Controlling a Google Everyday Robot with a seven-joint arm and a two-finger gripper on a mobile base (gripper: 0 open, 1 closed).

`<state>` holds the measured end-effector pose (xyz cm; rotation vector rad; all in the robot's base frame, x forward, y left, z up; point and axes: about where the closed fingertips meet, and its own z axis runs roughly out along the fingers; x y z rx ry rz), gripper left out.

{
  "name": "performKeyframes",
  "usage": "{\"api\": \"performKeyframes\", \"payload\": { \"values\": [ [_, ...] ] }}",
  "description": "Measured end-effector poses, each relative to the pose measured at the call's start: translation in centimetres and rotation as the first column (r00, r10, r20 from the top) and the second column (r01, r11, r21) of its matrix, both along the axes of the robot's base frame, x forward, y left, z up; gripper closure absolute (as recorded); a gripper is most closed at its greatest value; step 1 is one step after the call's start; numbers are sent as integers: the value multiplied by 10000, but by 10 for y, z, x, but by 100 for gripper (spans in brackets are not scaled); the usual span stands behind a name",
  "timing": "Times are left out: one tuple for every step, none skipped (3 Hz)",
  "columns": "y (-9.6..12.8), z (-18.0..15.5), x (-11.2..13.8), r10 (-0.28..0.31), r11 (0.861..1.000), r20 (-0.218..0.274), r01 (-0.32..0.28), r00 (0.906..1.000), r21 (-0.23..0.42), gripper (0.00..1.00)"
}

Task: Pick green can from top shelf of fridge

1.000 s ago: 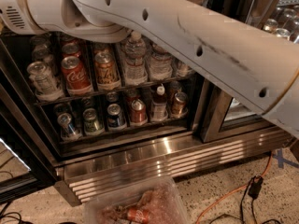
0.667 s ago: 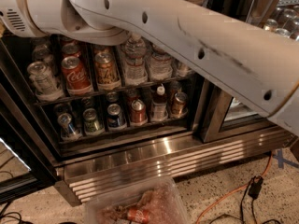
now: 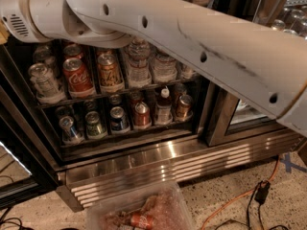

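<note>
1. White arm (image 3: 192,47): nearest the camera, it ran from a rounded joint at 10 o'clock across to 3 o'clock and covered the top of the scene.
2. Speckled stone floor (image 3: 297,195): filled the strip from 7 to 4 o'clock.
3. Clear plastic tub (image 3: 168,200): stood on the floor at 6 o'clock, with a small red can (image 3: 141,220) lying on its side inside.
4. Orange cable (image 3: 230,201): trailed over the floor at 5 o'clock, with a black plug (image 3: 262,192) just beside it.
5. Fridge (image 3: 218,114): had a stainless frame, and its louvred base grille (image 3: 158,174) sat just behind the tub.
6. Lower rack, at centre: held a row of small cans (image 3: 118,119), upright and close together.
7. Top shelf (image 3: 144,89): a dark wire rack with a thin front rail, above the small cans.
8. Green can (image 3: 44,83): stood upright in a white holder at the left end of the top shelf, at 9 o'clock.
9. Red Coca-Cola can (image 3: 77,76): stood just beside the green can on its right, with an orange-brown can (image 3: 109,72) next along.
10. Clear bottles (image 3: 139,66): stood on the same shelf towards 12 o'clock, their tops hidden by the arm.
11. Gripper: lay outside the picture, so whether its jaws were open or closed could not be told. Nothing touched the green can.
</note>
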<state>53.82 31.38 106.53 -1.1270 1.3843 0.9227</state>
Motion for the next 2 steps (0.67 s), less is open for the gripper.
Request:
{"api": "performKeyframes", "payload": {
  "values": [
    [2, -9, 6, -93, 9998, -120, 91, 9999, -180, 0],
    [5, -17, 13, -162, 9995, -220, 156, 9996, -257, 0]
  ]
}}
